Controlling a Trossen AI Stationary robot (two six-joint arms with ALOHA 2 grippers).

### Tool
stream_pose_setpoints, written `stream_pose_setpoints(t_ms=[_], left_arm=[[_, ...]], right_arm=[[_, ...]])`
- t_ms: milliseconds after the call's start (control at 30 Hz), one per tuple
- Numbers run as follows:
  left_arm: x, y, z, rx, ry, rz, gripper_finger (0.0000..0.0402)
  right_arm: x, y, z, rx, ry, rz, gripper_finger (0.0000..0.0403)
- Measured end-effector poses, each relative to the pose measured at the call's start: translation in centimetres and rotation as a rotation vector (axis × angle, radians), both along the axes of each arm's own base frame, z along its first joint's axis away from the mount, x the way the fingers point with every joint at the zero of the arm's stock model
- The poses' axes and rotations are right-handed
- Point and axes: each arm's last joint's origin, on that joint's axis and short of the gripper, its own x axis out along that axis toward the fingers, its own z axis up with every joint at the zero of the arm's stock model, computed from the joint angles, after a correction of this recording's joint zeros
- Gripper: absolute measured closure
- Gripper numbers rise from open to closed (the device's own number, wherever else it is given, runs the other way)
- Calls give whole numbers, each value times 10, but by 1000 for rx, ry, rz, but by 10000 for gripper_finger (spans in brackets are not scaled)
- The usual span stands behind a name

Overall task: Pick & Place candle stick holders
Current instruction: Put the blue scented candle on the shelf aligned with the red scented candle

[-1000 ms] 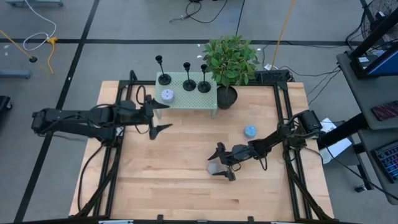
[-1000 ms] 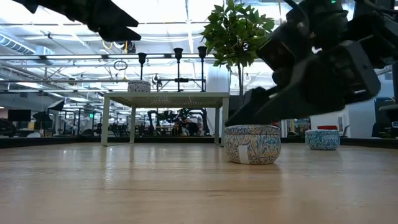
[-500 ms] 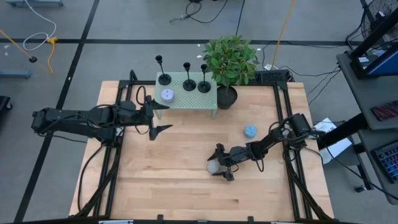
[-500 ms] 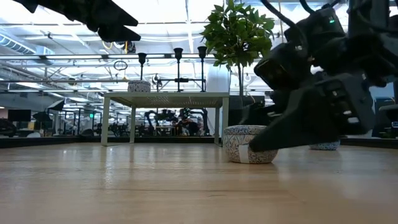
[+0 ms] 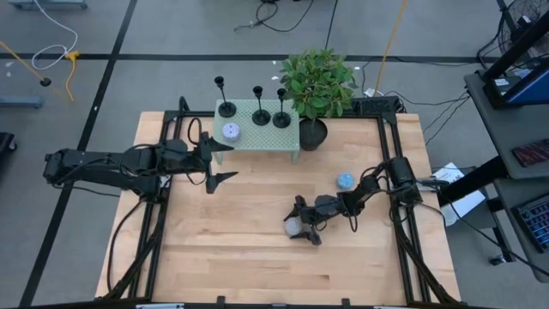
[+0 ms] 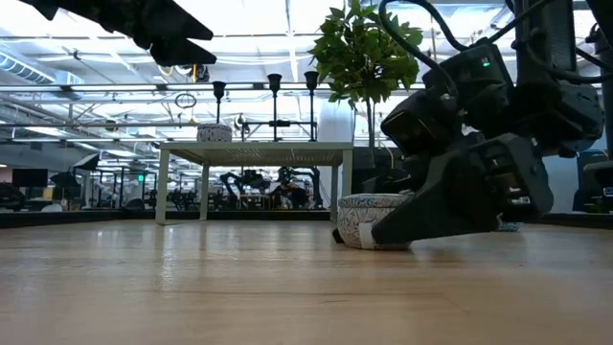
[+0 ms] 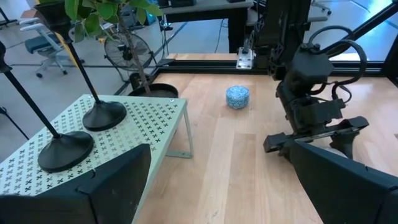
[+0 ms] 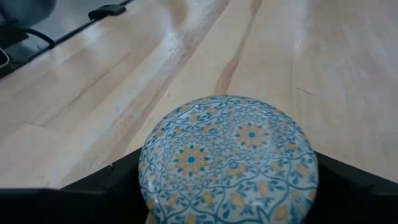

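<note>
Three black candle stick holders (image 5: 226, 107) (image 5: 260, 115) (image 5: 281, 118) stand on their disc bases on a small green perforated table (image 5: 257, 136) at the far side. They also show in the low view (image 6: 275, 84). My left gripper (image 5: 225, 161) is open and empty, in the air just near of the green table's left end. My right gripper (image 5: 300, 227) is open and low at the table top in the middle. Its fingers stand on either side of a round patterned tin (image 8: 229, 155), which rests on the wood. My right gripper's fingers (image 8: 106, 183) lie level and close along both sides of the patterned tin, coming from the table's right. I cannot tell whether they touch it. The tin sits flat on the table.
A small pale tin (image 5: 231, 131) sits on the green table near the holders. A potted plant (image 5: 314, 129) stands at that table's right end. A blue tin (image 5: 345, 181) lies on the wood to the right of centre. Bare wood lies toward the near edge.
My right gripper has gone down and toward the table's left edge, so that its fingers now lie on either side of the patterned tin.
</note>
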Motion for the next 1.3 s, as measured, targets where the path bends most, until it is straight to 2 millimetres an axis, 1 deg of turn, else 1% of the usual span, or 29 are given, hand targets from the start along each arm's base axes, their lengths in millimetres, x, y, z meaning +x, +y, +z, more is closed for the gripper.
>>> stream_pose_setpoints(t_ms=[133, 233, 300, 400, 467, 567, 633, 733, 800, 867, 933, 1000, 1167, 1300], left_arm=[[0, 0, 0, 3, 1, -1, 9], [0, 0, 0, 1, 0, -1, 9], [0, 0, 0, 1, 0, 0, 9], [0, 0, 0, 1, 0, -1, 9], [0, 0, 0, 1, 0, 0, 9], [0, 0, 0, 0, 0, 0, 9], [0, 0, 0, 0, 1, 0, 9], [0, 0, 0, 1, 1, 0, 9], [0, 0, 0, 4, 1, -1, 9], [0, 0, 0, 5, 1, -1, 9], [0, 0, 0, 6, 3, -2, 9], [0, 0, 0, 6, 4, -2, 9], [0, 0, 0, 7, 5, -2, 9], [0, 0, 0, 7, 5, -2, 9]], right_arm=[[1, -6, 0, 17, 3, -20, 115], [3, -14, 3, 57, -14, -69, 115], [6, -20, 10, 66, -49, -91, 112], [15, -30, 26, 57, -125, -114, 107], [23, -39, 42, 25, -196, -160, 108], [42, -57, 74, -55, -337, -323, 111], [55, -70, 95, -115, -380, -408, 110], [83, -88, 122, -168, -356, -457, 108], [100, -101, 140, -192, -291, -505, 109], [113, -114, 154, -236, -203, -601, 110], [121, -126, 161, -280, -140, -708, 110], [122, -136, 163, -292, -105, -770, 109], [118, -157, 167, -184, -120, -852, 109], [115, -169, 163, -177, -93, -884, 109]])
